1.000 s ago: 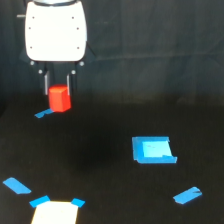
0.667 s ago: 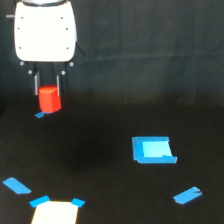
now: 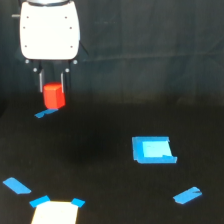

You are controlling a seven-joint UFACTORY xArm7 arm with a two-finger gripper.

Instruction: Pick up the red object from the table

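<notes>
The red object is a small red-orange block held between the two thin dark fingers of my gripper, under the white gripper body at the exterior view's upper left. The gripper is shut on it and holds it a little above the black table, over a short blue tape strip.
A blue square patch lies right of centre. Blue tape strips lie at the lower right and lower left. A pale square patch with blue corners sits at the bottom edge.
The gripper with the red object has shifted slightly toward the exterior view's left and risen a little; the block stays gripped.
</notes>
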